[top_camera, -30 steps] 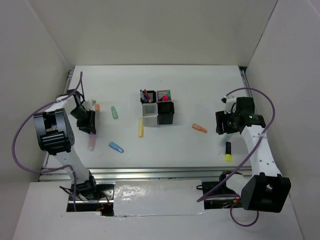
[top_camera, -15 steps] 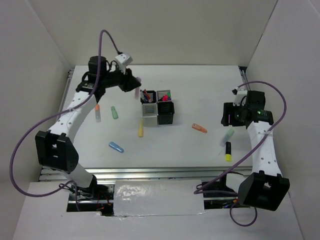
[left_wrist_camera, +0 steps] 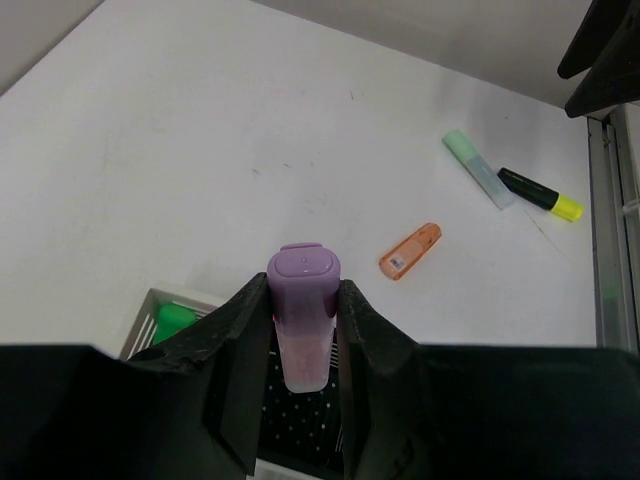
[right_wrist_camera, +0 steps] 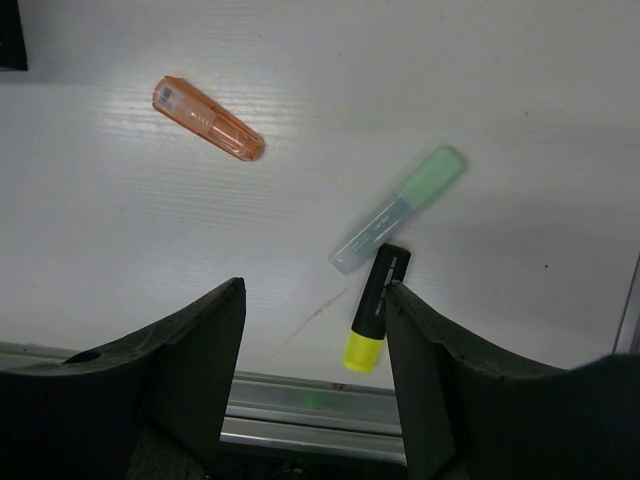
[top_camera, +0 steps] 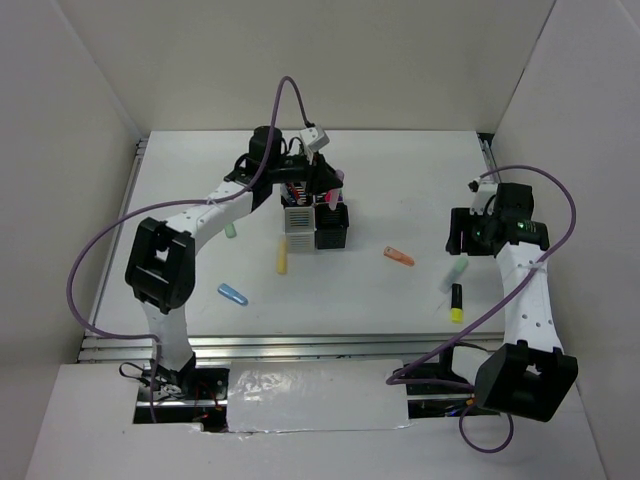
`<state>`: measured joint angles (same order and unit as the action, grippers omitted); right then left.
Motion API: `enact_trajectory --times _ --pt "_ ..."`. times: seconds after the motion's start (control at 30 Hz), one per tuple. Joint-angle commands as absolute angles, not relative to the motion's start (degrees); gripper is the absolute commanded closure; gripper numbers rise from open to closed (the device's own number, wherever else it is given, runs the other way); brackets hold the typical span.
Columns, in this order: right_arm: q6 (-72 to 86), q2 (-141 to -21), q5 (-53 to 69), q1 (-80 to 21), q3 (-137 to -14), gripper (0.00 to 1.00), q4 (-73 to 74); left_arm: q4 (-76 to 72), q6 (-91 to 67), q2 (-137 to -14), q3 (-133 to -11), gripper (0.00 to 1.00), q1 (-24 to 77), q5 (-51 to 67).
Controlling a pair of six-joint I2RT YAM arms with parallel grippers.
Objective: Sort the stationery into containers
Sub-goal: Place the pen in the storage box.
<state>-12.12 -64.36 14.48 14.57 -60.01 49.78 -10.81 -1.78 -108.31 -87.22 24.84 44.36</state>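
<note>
Moved since a second ago: the left arm, from the table's left edge to above the block of cups.

- Left gripper [left_wrist_camera: 303, 300]: fingers [left_wrist_camera: 245, 345] clamped on a lilac marker [left_wrist_camera: 303, 320], which has a rounded cap and a paler pink barrel. It is held over a black cup of the containers [top_camera: 315, 218].
- Containers: mid-table [top_camera: 400, 180], with the yellow marker right beside them at the front left. One silver cup shows a green end inside.
- Right gripper [right_wrist_camera: 315, 295]: jaws spread, nothing between them, hanging above the right side.
- Below it: a pale green marker [right_wrist_camera: 398, 208] touching a black highlighter [right_wrist_camera: 372, 307] with a yellow end, close to the near rail [right_wrist_camera: 300, 425].
- Loose items: orange marker [top_camera: 399, 256], yellow marker [top_camera: 282, 257], blue marker [top_camera: 232, 294].
</note>
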Motion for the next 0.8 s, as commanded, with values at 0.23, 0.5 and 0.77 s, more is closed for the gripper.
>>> enact_trajectory --times 0.23,0.5,0.77 --pt "-15.12 -61.88 7.91 15.38 -59.15 0.36 55.19 -19.69 2.02 -109.25 -85.26 0.96 25.93 44.3" --pt "-16.96 -61.87 6.07 15.47 -58.18 0.36 57.65 -17.76 4.66 -108.9 -83.15 0.9 26.63 43.59" --pt "-19.33 -62.93 3.26 15.47 -57.48 0.4 61.26 -17.32 5.8 -108.98 -81.12 0.66 27.07 43.16"
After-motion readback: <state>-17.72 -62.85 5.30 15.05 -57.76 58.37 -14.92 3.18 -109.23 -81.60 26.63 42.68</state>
